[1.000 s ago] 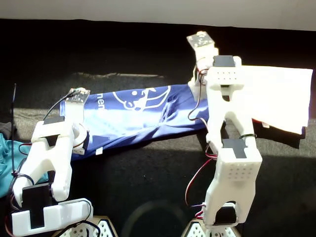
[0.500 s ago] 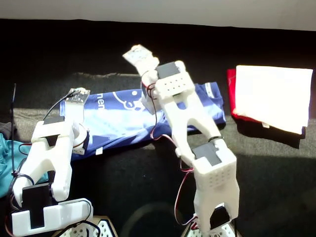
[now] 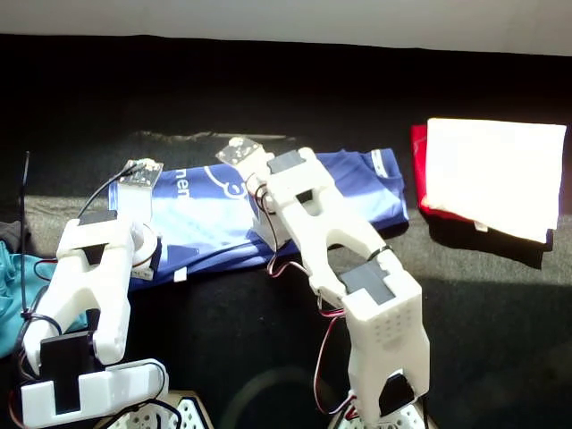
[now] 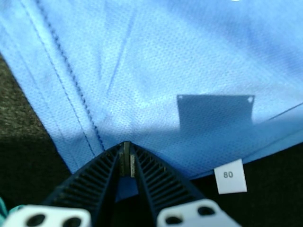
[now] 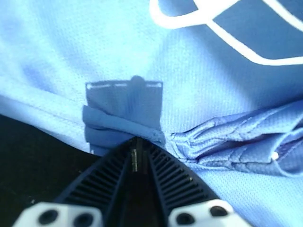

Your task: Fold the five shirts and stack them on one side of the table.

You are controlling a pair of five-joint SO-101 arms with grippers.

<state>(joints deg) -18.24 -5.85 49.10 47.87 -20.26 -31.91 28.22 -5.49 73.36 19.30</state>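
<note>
Currently the blue shirt (image 3: 357,192) lies flat mid-table as a wide band. Its long axis runs side to side, parallel to the table's (image 3: 223,89) near edge, and its printed face is up. The right end shows white trim, and I cannot tell whether that is collar or sleeve.

- **Fabric:** a thin, light sports mesh that looks limp and probably slick. It should drape and bunch rather than hold a crease, and it wrinkles beside the right-hand pinch.
- **Where to hold:** best taken at the stitched hem or a doubled fold, where the layers give the jaws some bite. A single layer would likely slip.
- **Left gripper** (image 4: 126,150): pinched closed on the near hem at the shirt's left end. A small white tag (image 4: 228,176) hangs just beside it.
- **Right gripper** (image 5: 136,144): clamped on a small raised fold at the near edge, around the shirt's middle.

Toward the table's right edge, a folded white shirt (image 3: 492,174) sits on a red shirt (image 3: 418,170), near the blue one's right end. A teal shirt (image 3: 13,286) lies crumpled at the left edge.
</note>
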